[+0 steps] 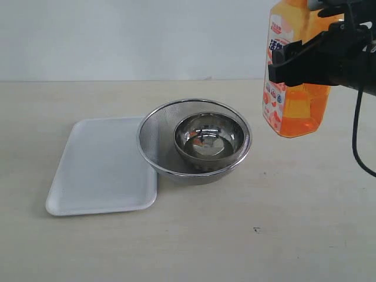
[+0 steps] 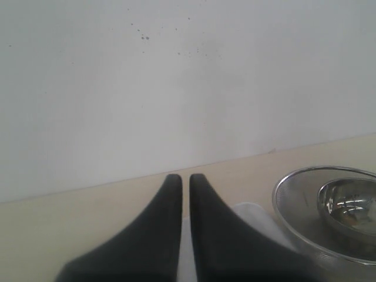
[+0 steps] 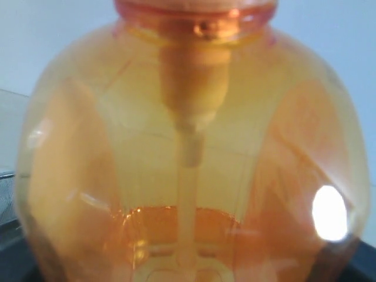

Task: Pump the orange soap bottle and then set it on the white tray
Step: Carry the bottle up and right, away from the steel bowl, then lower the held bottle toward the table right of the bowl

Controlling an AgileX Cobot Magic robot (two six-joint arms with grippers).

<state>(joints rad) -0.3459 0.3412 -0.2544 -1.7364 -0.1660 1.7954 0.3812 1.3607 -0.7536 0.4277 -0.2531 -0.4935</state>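
The orange soap bottle is at the upper right of the exterior view, held up to the right of the strainer, with its pump head cut off by the frame's top. My right gripper is shut on its labelled body. In the right wrist view the bottle fills the frame, with orange liquid low inside and the dip tube down its middle. The white tray lies flat at the left with nothing on it. My left gripper is shut with nothing in it, held high on the near side of the tray, and is out of the exterior view.
A round steel mesh strainer holding a shiny steel bowl sits mid-table, its rim overlapping the tray's right edge. The left wrist view shows the strainer and bowl beside my left fingers. A black cable hangs from the right arm.
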